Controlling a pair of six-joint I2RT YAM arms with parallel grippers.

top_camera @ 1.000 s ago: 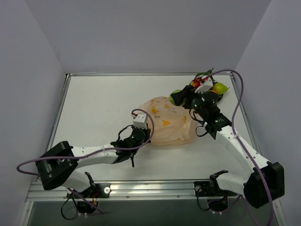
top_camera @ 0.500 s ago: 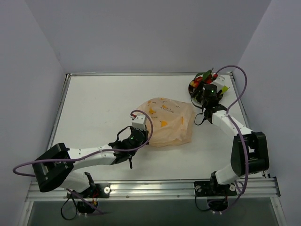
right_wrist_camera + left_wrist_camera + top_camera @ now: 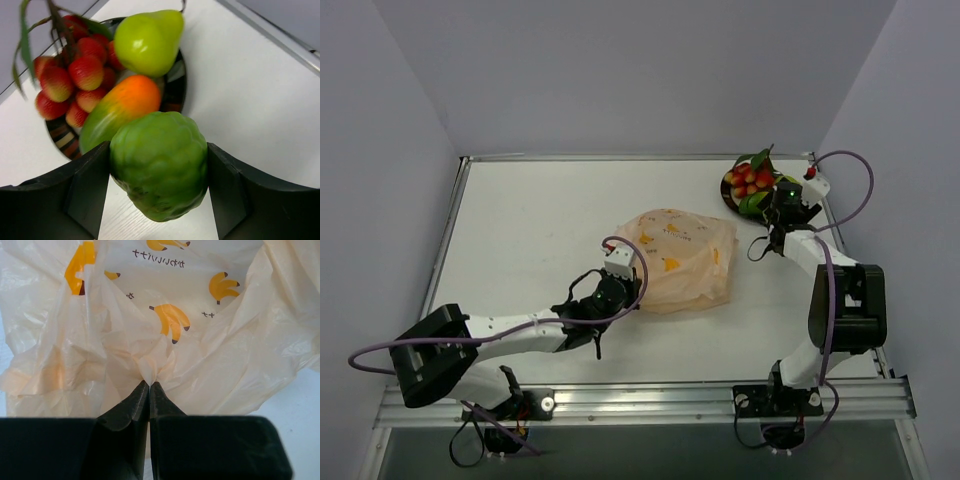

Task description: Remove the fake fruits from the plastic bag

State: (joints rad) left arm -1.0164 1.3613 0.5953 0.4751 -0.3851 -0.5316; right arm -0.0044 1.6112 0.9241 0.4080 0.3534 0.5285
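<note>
The pale-orange plastic bag point(image 3: 675, 258) with banana prints lies mid-table and fills the left wrist view point(image 3: 200, 355). My left gripper point(image 3: 620, 290) is shut on a pinched fold of the bag's near edge point(image 3: 150, 381). My right gripper point(image 3: 772, 203) is at the back right, shut on a bumpy green round fruit point(image 3: 160, 170), held just off the edge of a dark-rimmed plate point(image 3: 177, 85). On the plate lie a red berry cluster point(image 3: 75, 80), a yellow-green fruit point(image 3: 147, 42) and an orange-green mango point(image 3: 120, 112). What is inside the bag is hidden.
The plate point(image 3: 728, 190) sits near the table's back right corner, close to the raised metal edge point(image 3: 835, 225). The right arm's purple cable point(image 3: 855, 160) loops above that corner. Grey walls enclose the table on three sides.
My right arm swung from over the bag's far end back to the plate, carrying the green fruit. The bag settled slightly. My left gripper kept its hold and barely moved.
</note>
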